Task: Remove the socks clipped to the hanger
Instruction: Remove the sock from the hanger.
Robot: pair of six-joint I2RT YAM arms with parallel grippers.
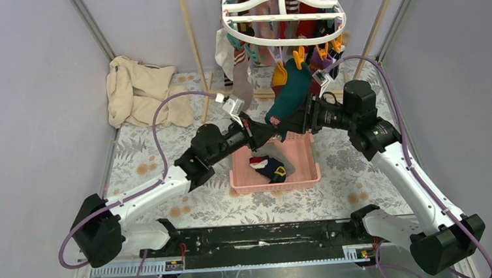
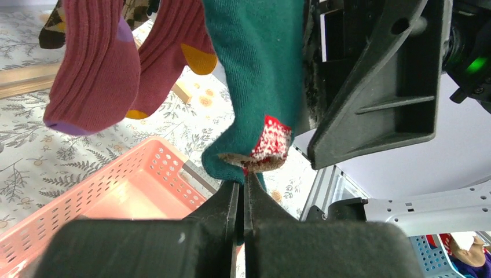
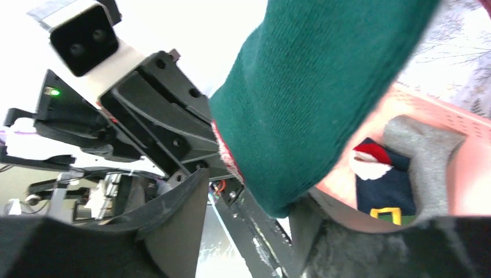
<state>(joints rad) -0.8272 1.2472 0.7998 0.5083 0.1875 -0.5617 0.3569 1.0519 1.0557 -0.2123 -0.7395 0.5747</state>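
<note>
The left hand [image 2: 243, 184] is clenched on the toe of the green sock [image 1: 291, 96]. The sock appears to hang from an orange clip [image 1: 298, 58] at the hanger's [image 1: 230, 30] near rim, above the pink basket [image 1: 241, 178]. The right hand [image 3: 249, 223] is released, its jaws apart around the sock's foot.

The pinch takes only a thin fold of soft knit, so a pull may slip off. If the clip holds, the light plastic hanger could swing or tilt and shake the other socks. A freed sock might also miss the basket and land on the counter [image 1: 363, 163].

The sock is a thick, stretchy knit with a red-and-white patterned toe. The basket is rigid and perforated, and the hanger is a spoked oval.
</note>
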